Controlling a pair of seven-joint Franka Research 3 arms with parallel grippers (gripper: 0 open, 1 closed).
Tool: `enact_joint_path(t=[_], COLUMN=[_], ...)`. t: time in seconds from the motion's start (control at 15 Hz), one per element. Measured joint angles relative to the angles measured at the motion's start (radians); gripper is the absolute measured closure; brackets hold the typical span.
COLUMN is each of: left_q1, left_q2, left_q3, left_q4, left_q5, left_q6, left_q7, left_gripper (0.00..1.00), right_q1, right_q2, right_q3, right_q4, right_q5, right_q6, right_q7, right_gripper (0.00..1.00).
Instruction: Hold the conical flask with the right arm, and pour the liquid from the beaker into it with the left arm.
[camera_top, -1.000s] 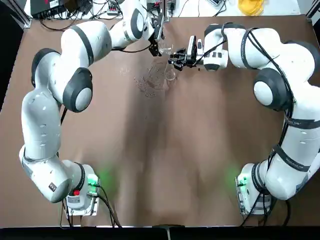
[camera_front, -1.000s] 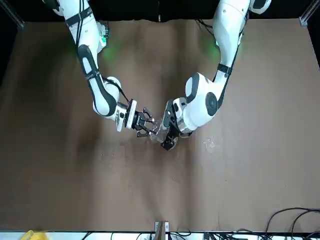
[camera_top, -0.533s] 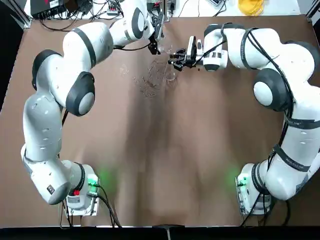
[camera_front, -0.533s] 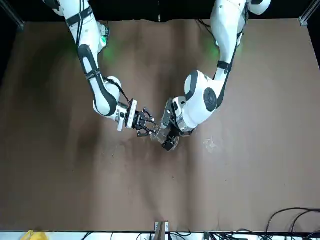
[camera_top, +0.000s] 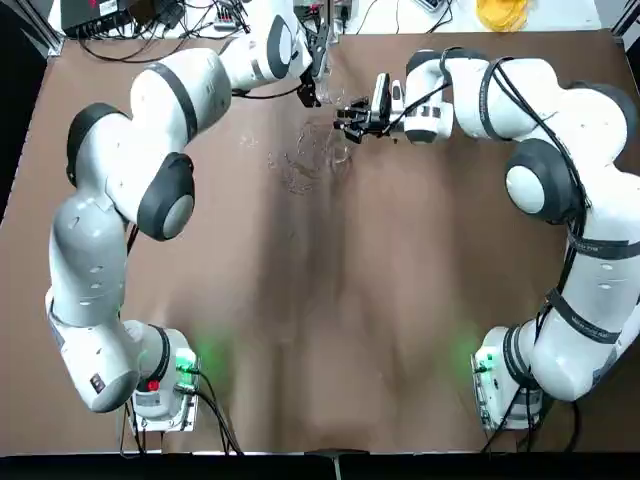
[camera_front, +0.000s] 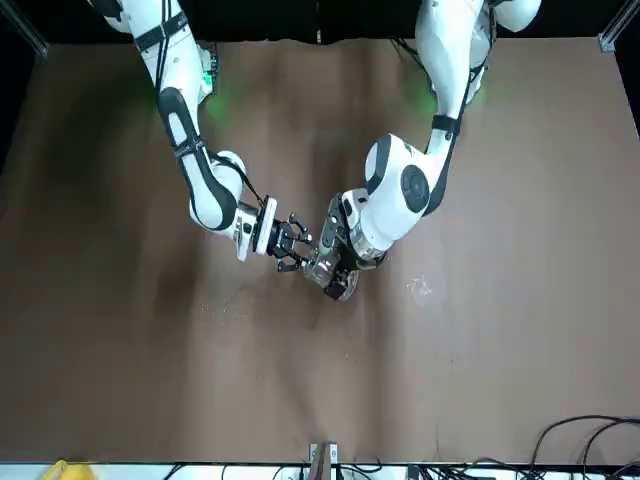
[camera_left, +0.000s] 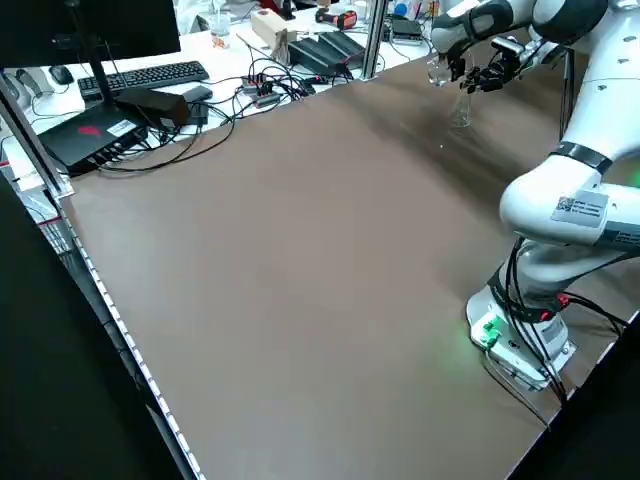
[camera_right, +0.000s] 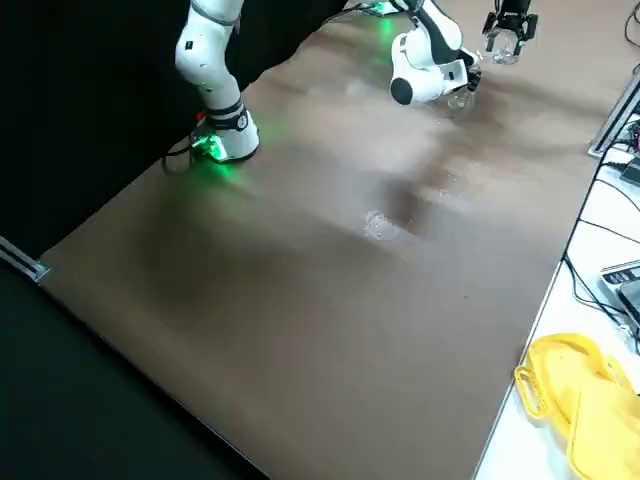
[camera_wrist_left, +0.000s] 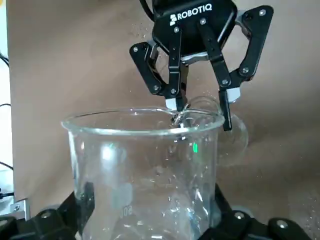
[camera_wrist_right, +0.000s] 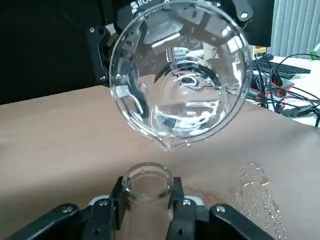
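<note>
Left tool (camera_wrist_left: 152, 207) first: it's out over the far part of the bench (camera_top: 400, 290) with its fingers pinched on either side of the beaker (camera_wrist_right: 180, 100). The beaker is tipped toward the right arm, some liquid inside, drops at the lip. I can't make out a stream. I'd swing the lip right over the flask mouth before tipping further, then roll slowly so it comes out thin. That neck is way narrower than the beaker, so dumping it fast will probably splash.

Right tool (camera_wrist_right: 149, 200) is just beside the left one, clamped round the neck of the conical flask (camera_wrist_right: 147, 187), whose mouth sits below the beaker's lip. Keep this arm dead still and let the left do the moving. Can't tell if there's liquid in the flask. The tools are close, so watch for glass knocking glass or beaker hitting fingers.

Other stuff, also left to right: tangled black cables (camera_top: 150, 35) past the far left edge, probably no bother. There's a wet patch (camera_wrist_right: 260, 195) on the bench near the tools, so I'd avoid adding to it. Yellow cloth (camera_top: 500, 12) is off beyond the far edge, well clear.
</note>
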Motion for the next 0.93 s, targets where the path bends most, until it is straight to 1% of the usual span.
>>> enact_joint_path(t=[0.13,0.47,0.93], left_q1=[-0.019,-0.023,-0.041], left_q2=[0.000,0.000,0.000], left_q3=[0.019,0.021,0.026], left_q4=[-0.001,-0.001,-0.003], left_q5=[0.002,0.062,0.085], left_q6=[0.000,0.000,0.000], left_q7=[-0.002,-0.002,-0.002], left_gripper=[0.02,0.02,0.02], right_q1=[0.000,0.001,0.001], right_q2=[0.000,0.000,0.000], right_q3=[0.000,0.000,0.000], right_q4=[0.000,0.000,0.000], right_q5=[0.001,0.002,0.002], right_q6=[0.000,0.000,0.001], right_q7=[0.000,0.000,0.000], right_gripper=[0.61,0.61,0.61])
